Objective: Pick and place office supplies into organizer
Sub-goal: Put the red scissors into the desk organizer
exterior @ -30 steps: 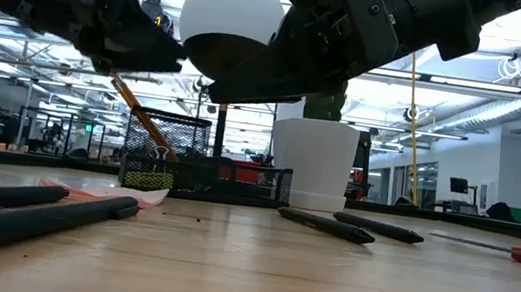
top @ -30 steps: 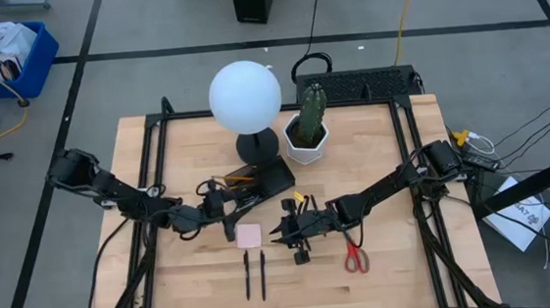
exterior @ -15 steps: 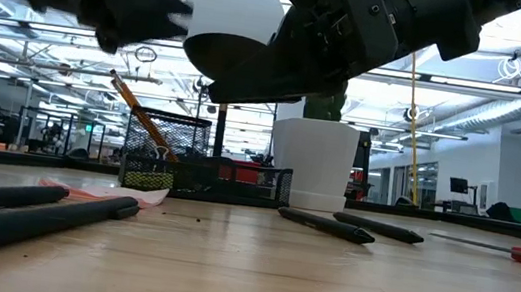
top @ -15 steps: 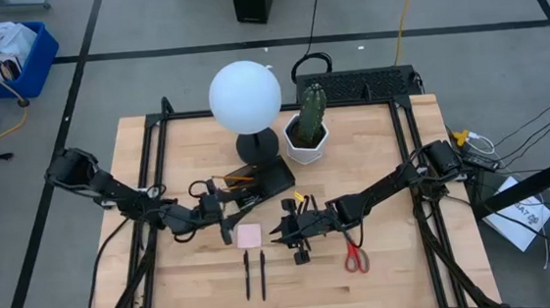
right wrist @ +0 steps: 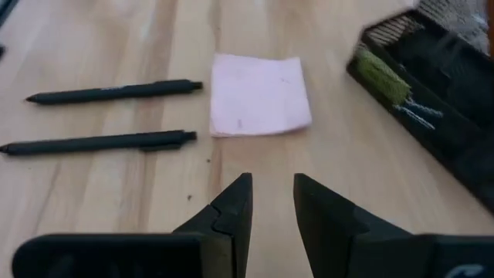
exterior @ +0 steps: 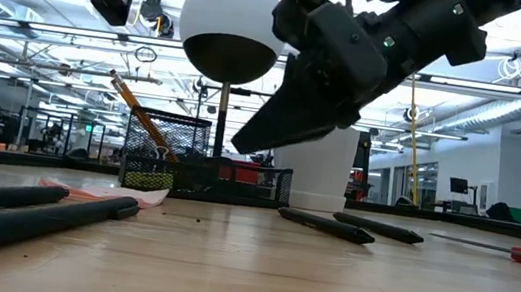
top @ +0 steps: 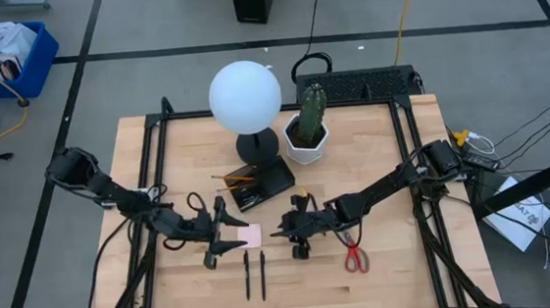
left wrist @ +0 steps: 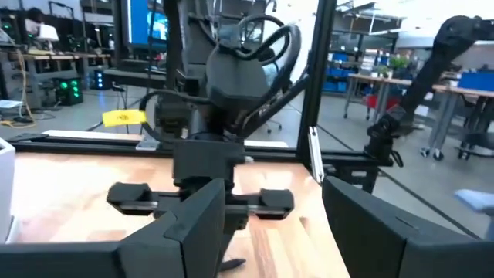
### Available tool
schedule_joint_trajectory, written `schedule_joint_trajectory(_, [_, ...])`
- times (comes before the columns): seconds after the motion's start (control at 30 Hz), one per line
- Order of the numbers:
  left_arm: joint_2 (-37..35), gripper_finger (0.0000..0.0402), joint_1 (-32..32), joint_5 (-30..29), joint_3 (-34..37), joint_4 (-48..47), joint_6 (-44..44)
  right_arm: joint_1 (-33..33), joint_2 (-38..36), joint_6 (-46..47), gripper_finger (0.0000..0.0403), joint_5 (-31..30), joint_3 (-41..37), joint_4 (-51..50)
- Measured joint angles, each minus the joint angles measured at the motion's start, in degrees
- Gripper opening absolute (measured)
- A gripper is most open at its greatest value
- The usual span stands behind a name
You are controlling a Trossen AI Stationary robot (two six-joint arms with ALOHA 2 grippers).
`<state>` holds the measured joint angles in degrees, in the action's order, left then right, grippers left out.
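Overhead, left hand (top: 211, 250) open, partly hiding pink pad (top: 250, 236); right hand (right wrist: 271, 202) narrowly open, empty.

**Supplies and tray on my table**

I see the black mesh organizer (top: 258, 183) holding an orange pencil (exterior: 134, 109) tilted. Just nearer lies the flat pink sticky-note pad (right wrist: 259, 93), then two black pens (top: 254, 275) side by side. Red-handled scissors (top: 356, 259) lie to the right.

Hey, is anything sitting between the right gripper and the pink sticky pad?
Nothing visible does. In the right wrist view the right gripper has its jaws apart, with only bare table between them and the pink sticky pad. The two black pens lie off to one side of that path.
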<state>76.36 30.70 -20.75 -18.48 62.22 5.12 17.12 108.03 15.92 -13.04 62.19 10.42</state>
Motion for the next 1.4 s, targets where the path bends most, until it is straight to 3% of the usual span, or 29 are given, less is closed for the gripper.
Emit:
schedule_joint_trajectory(0.37, [0.0, 0.0225, 0.2, -0.3, 0.0, -2.2, 0.2, 2.3, 0.0, 12.0, 0.0089, -3.3, 0.0, -7.0])
schedule_joint_trajectory(0.73, [0.0, 0.0225, 0.2, -0.3, 0.0, -2.4, 1.0, 7.2, -7.7, 24.7, 0.0089, 10.5, 0.0, -12.3])
schedule_joint_trajectory(1.03, [0.0, 0.0225, 0.2, -0.3, 0.0, -3.1, 1.4, 15.8, -13.8, 39.4, 0.0089, 11.7, 0.0, -15.8])
schedule_joint_trajectory(1.4, [0.0, 0.0225, 0.1, -0.3, 0.0, -3.8, 0.5, 23.8, -15.0, 61.5, 0.0089, 11.5, 0.0, -26.8])
